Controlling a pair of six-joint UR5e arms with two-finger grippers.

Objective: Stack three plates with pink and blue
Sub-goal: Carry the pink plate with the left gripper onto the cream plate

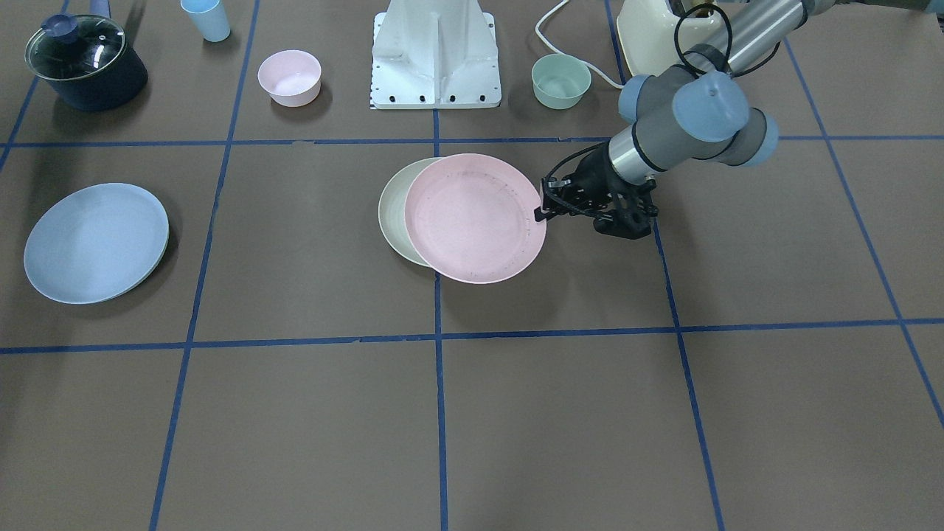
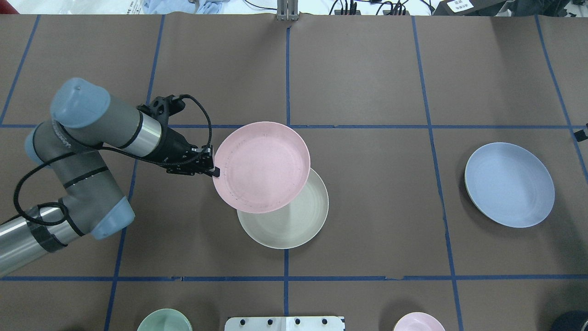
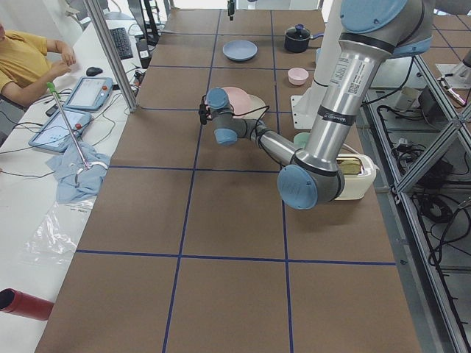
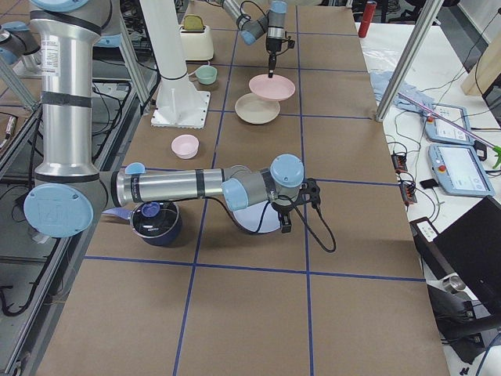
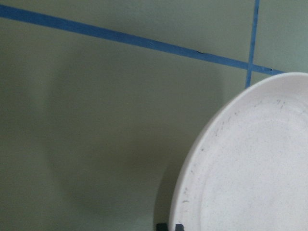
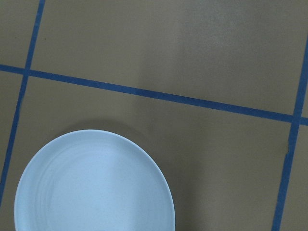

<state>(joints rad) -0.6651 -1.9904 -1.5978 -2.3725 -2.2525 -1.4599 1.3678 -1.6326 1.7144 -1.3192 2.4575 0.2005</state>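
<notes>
My left gripper (image 1: 542, 214) (image 2: 215, 171) is shut on the rim of the pale pink plate (image 1: 472, 217) (image 2: 262, 165) (image 5: 250, 168). It holds the plate a little above the table, overlapping part of the cream-white plate (image 1: 391, 210) (image 2: 289, 225), which lies flat mid-table. The light blue plate (image 1: 96, 242) (image 2: 509, 184) (image 6: 94, 185) lies alone on the robot's right side. My right gripper (image 4: 286, 219) hovers beside the blue plate. It is open.
Along the robot's edge stand a dark pot with a glass lid (image 1: 85, 63), a light blue cup (image 1: 206, 18), a small pink bowl (image 1: 289, 77), the white robot base (image 1: 436, 59), a green bowl (image 1: 561, 81) and a cream appliance (image 1: 649, 37).
</notes>
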